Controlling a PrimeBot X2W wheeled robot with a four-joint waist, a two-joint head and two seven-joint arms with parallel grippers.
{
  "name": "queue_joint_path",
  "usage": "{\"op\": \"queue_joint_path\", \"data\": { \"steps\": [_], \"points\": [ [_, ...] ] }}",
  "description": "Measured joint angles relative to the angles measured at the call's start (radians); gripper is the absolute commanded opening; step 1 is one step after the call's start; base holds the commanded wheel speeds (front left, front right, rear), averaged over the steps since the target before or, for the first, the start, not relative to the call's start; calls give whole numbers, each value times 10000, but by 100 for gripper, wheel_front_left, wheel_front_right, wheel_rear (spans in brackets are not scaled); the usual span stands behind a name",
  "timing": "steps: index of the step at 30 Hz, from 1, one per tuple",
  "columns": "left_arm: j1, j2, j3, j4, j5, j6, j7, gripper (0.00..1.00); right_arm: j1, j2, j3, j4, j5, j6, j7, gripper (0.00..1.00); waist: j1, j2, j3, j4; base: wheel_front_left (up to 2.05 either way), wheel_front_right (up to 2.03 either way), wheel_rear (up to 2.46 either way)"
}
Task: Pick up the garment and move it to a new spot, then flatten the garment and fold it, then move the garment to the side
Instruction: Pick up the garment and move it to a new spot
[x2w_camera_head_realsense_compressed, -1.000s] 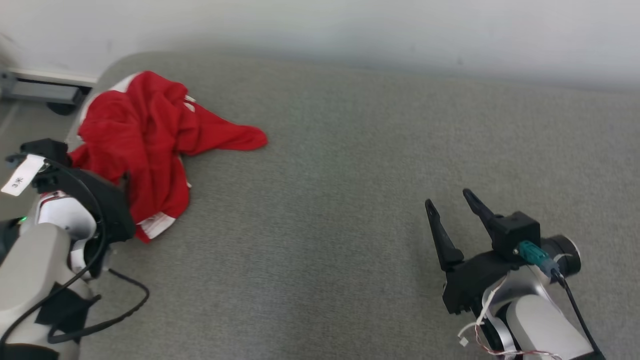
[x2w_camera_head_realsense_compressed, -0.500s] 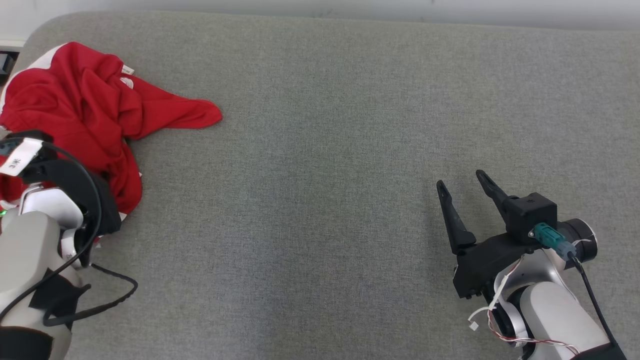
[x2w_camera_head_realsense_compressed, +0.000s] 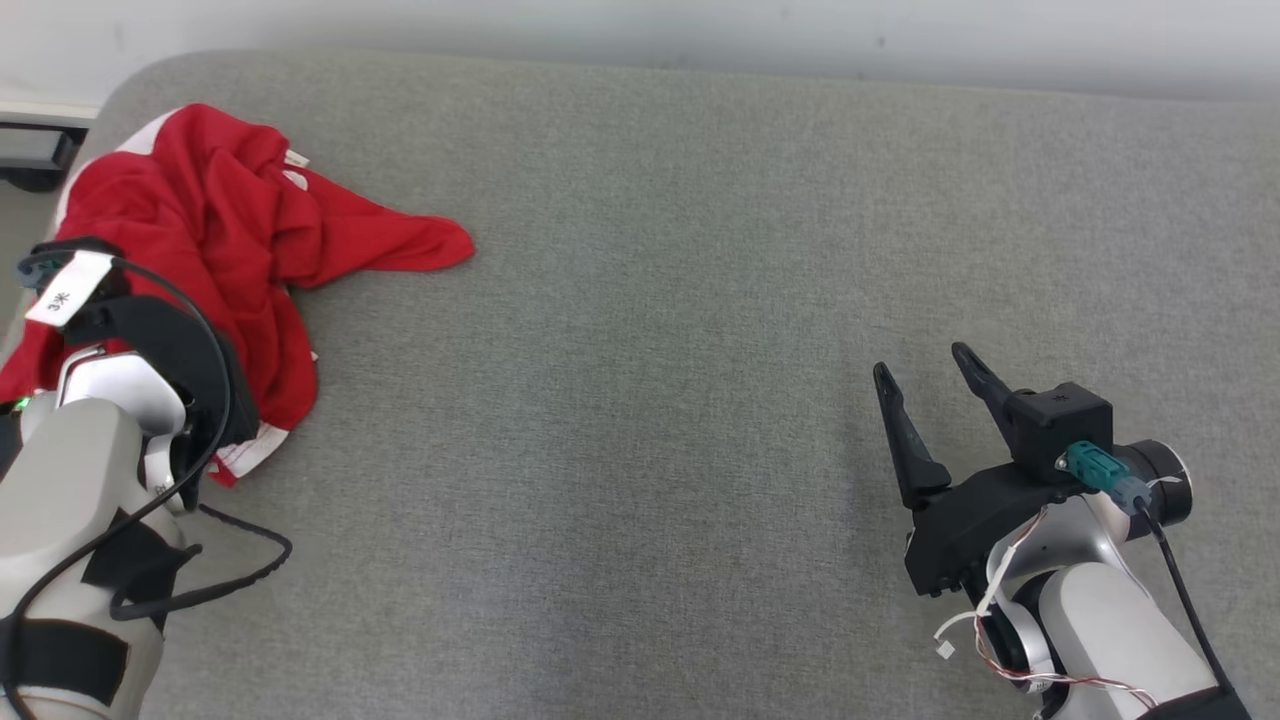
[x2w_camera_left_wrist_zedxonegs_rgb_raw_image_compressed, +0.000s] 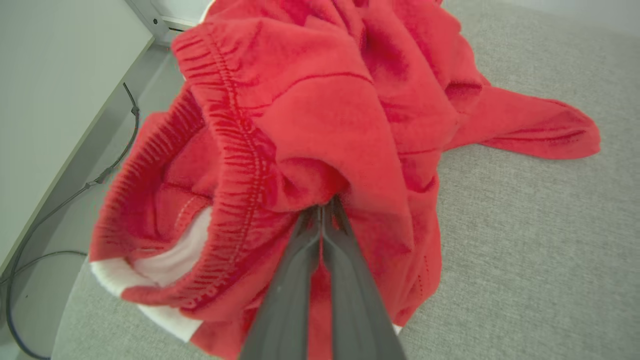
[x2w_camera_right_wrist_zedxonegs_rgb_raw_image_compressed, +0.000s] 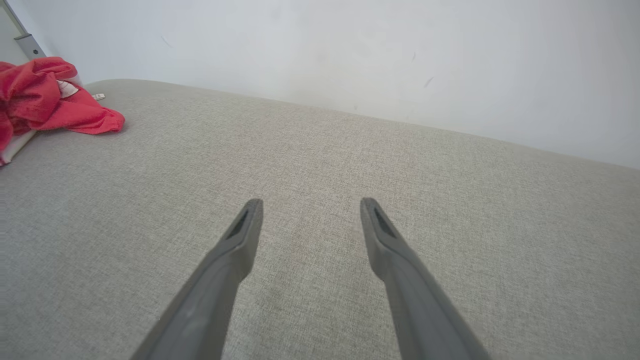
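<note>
The garment (x2w_camera_head_realsense_compressed: 230, 250) is a crumpled red piece with white trim, bunched at the far left of the grey padded surface (x2w_camera_head_realsense_compressed: 650, 300). One sleeve-like end trails out to the right. In the left wrist view my left gripper (x2w_camera_left_wrist_zedxonegs_rgb_raw_image_compressed: 322, 212) is shut, its two fingers pressed together with a fold of the red garment (x2w_camera_left_wrist_zedxonegs_rgb_raw_image_compressed: 310, 125) pinched at the tips. In the head view that gripper's fingertips are hidden behind the black wrist housing. My right gripper (x2w_camera_head_realsense_compressed: 925, 365) stands open at the lower right, far from the garment (x2w_camera_right_wrist_zedxonegs_rgb_raw_image_compressed: 45, 100), with nothing between its fingers (x2w_camera_right_wrist_zedxonegs_rgb_raw_image_compressed: 240, 230).
The grey surface ends in a rounded corner at the far left (x2w_camera_head_realsense_compressed: 130, 80), just behind the garment. A pale wall (x2w_camera_head_realsense_compressed: 640, 35) runs along its back edge. Beyond the left edge lie floor and a dark cable (x2w_camera_left_wrist_zedxonegs_rgb_raw_image_compressed: 75, 190).
The head camera has shifted between frames, so the whole picture moved. My left gripper has shut on a fold of the garment. The right gripper stays open in place.
</note>
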Motion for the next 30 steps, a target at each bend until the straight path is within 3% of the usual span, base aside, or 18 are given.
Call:
{"op": "queue_joint_path", "data": {
  "steps": [13,22,30],
  "points": [
    [-999,-330,-468,125,474,-303,-834,0,21,454,77,702,132,0,-54,100,-1,-1,-1026,383,0,0,0],
    [-1398,-1231,-874,-125,619,-777,-1649,0,439,815,107,1152,384,0,-268,100,-2,-1,-2215,397,0,0,0],
    [-1838,-2387,-1099,-510,621,-1043,-2050,0,904,805,-90,1189,493,0,-368,100,-2,-2,-2879,-120,0,0,0]
  ]
}}
